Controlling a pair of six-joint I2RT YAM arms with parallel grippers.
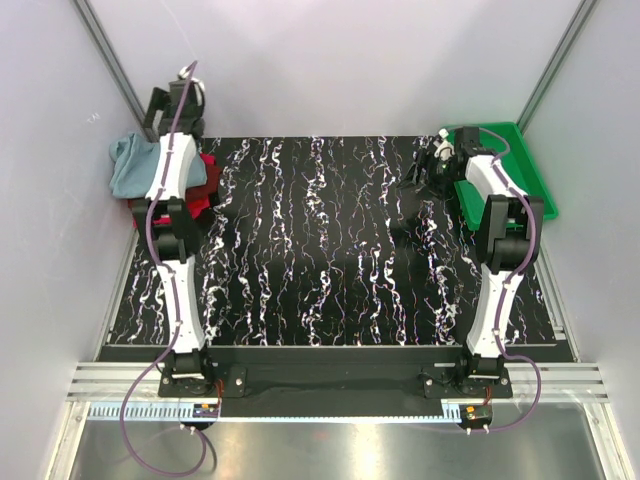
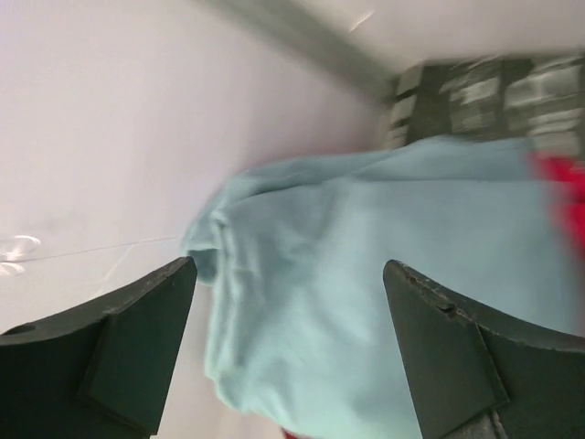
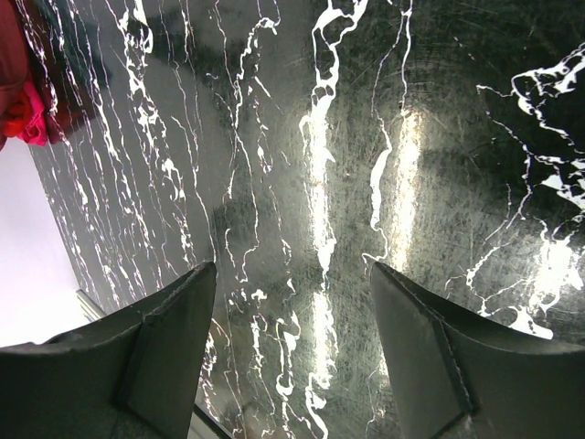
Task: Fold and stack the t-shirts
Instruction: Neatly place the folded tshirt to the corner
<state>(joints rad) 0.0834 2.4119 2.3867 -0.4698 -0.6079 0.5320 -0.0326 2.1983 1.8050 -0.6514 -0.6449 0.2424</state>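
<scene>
The t-shirts lie piled at the table's back left corner. A grey-blue one (image 1: 130,165) is on top, over a bright red one (image 1: 205,180) and a dark maroon one (image 1: 140,212). My left gripper (image 2: 288,265) hangs open just above the grey-blue shirt (image 2: 384,302), holding nothing; a strip of red cloth (image 2: 567,187) shows at the right edge of that view. My right gripper (image 1: 412,180) is open and empty over the bare table (image 3: 311,183) at the back right, far from the pile. Red and maroon cloth (image 3: 18,91) shows in a corner of the right wrist view.
A green plastic tray (image 1: 520,185) sits at the back right, partly behind the right arm. White walls with metal corner posts close in the table on the left, back and right. The tabletop (image 1: 320,250) is black marble-patterned.
</scene>
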